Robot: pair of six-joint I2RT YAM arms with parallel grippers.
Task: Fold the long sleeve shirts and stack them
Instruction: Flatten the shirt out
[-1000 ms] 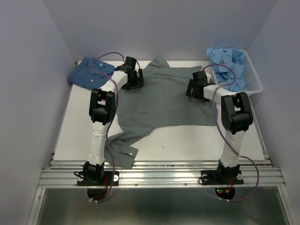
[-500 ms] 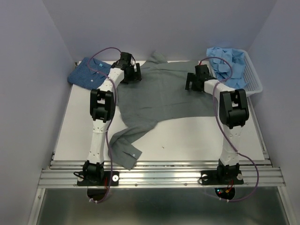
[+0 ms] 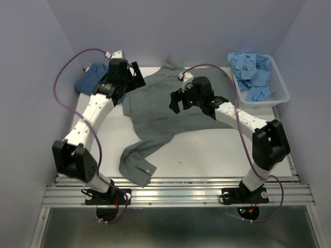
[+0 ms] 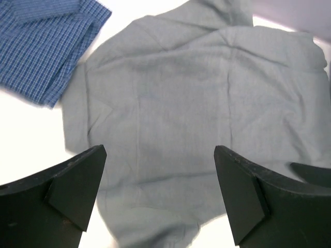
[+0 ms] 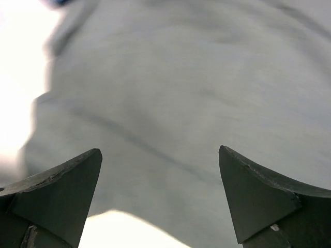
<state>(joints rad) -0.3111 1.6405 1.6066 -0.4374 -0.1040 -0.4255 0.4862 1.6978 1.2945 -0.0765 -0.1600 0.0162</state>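
limp, light grey shirt point(image 3: 150, 111) should drape, so pinch a hem edge; left gripper point(image 4: 159, 150) and right gripper point(image 5: 160, 151) gape empty.

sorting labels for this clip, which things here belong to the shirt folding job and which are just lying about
Job: grey shirt, spread out; blue checked shirt, folded; light blue shirts, heaped.
Just there: basket holding the heap; table.
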